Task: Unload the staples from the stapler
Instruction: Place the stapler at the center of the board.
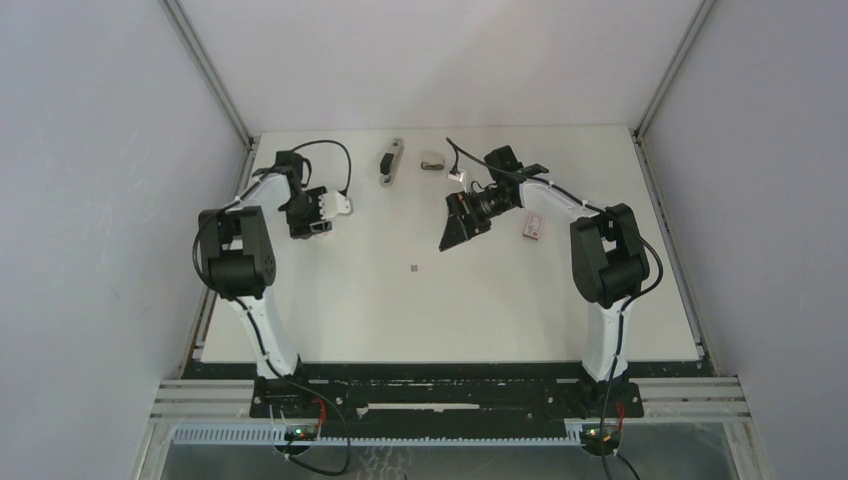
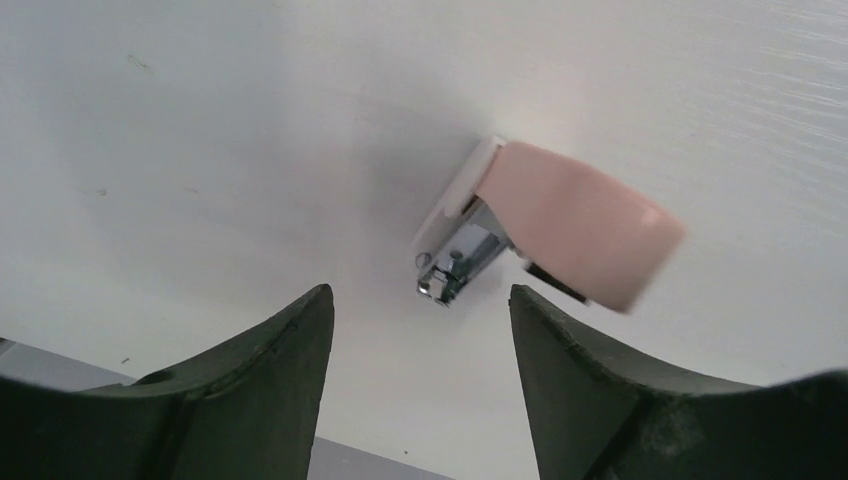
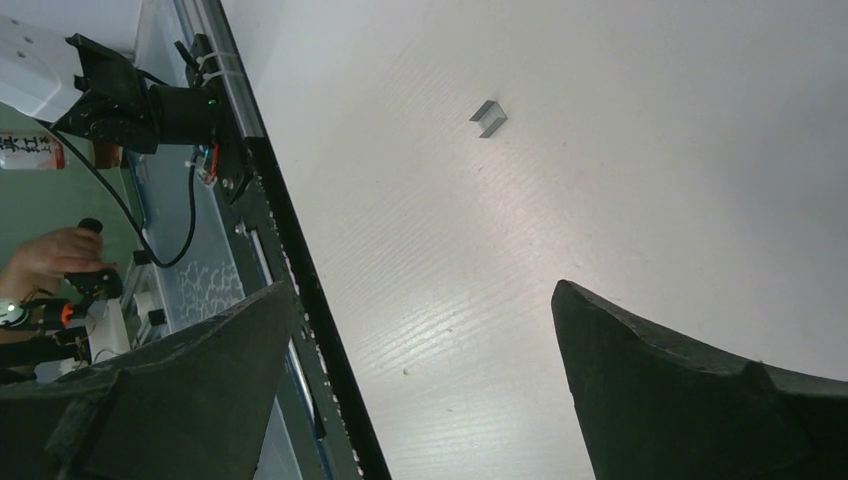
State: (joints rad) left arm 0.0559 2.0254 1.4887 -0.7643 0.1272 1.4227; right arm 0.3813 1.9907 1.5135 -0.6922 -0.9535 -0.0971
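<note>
The slim dark grey stapler lies at the far middle of the table, with neither gripper touching it. One small silver staple strip lies alone mid-table and also shows in the right wrist view. My left gripper is open and empty at the far left. In its wrist view a pink-and-grey stapler lies just beyond the fingertips. My right gripper is open and empty above the table, right of the stapler, and its wrist view shows bare table between the jaws.
A small red-and-white box lies right of my right gripper. A small grey-brown object lies beside the stapler. Grey walls enclose the white table on three sides. The table's dark front edge runs beside my right gripper's left finger.
</note>
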